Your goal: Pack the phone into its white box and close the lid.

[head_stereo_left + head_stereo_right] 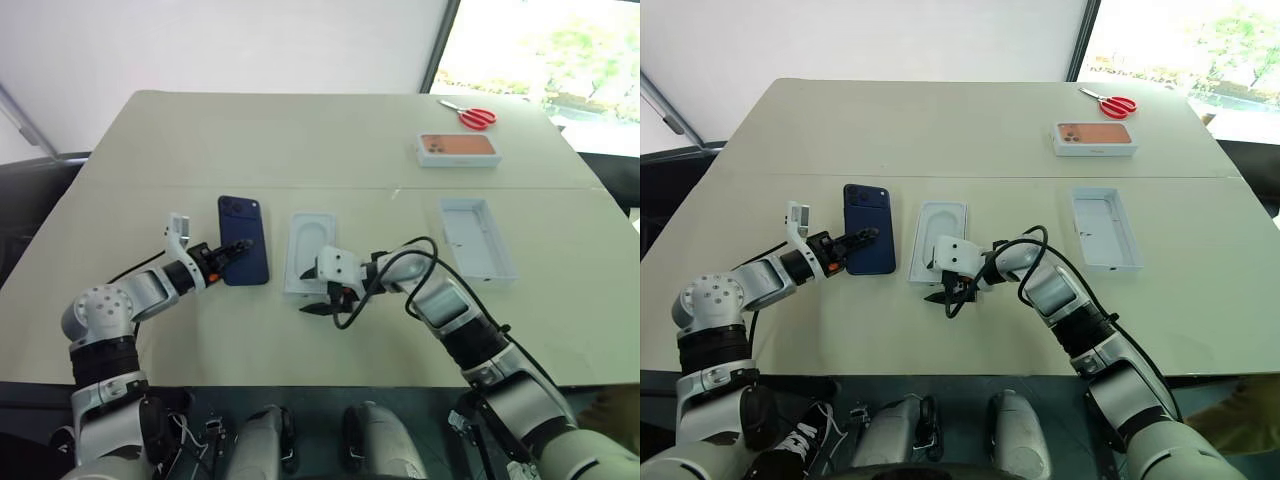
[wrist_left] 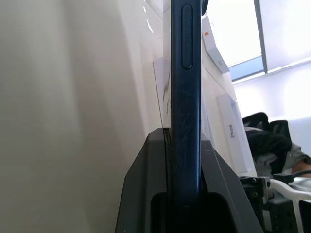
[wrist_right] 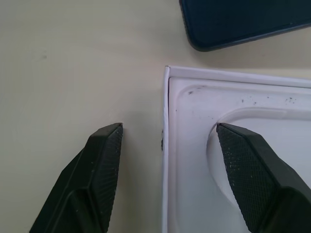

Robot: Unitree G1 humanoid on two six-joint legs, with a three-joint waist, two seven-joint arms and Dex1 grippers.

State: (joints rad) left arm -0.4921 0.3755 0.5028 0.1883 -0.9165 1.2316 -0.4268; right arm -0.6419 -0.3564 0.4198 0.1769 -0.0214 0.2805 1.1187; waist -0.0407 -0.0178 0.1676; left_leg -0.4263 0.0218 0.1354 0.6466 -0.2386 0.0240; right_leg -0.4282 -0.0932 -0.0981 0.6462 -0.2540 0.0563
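Both grippers work low over the near half of the table (image 1: 300,130). Right gripper (image 1: 322,301) reaches in from the right with its forearm bent across toward the left, cable looped over the wrist; its two black fingers (image 3: 104,160) are spread apart with nothing between them, one over bare tabletop and the other over the near corner of the thin white insert (image 1: 306,250), straddling its edge. Left gripper (image 1: 232,250) stretches forward and rightward, nearly level, from a bent elbow, and its fingers are clamped on the left edge of the phone (image 1: 243,238). In the left wrist view the dark phone edge runs straight up from between the pinched fingers.

One phone shows, dark navy, with its camera cluster at the far corner, just left of the insert and apart from it. One insert lies flat with an oval recess facing up. One open white box (image 1: 477,236) sits well to the right of the insert, hollow side up. Farther back on the right lies one white box with pink-orange print (image 1: 458,149), and beyond it, one pair of red-handled scissors (image 1: 470,114).
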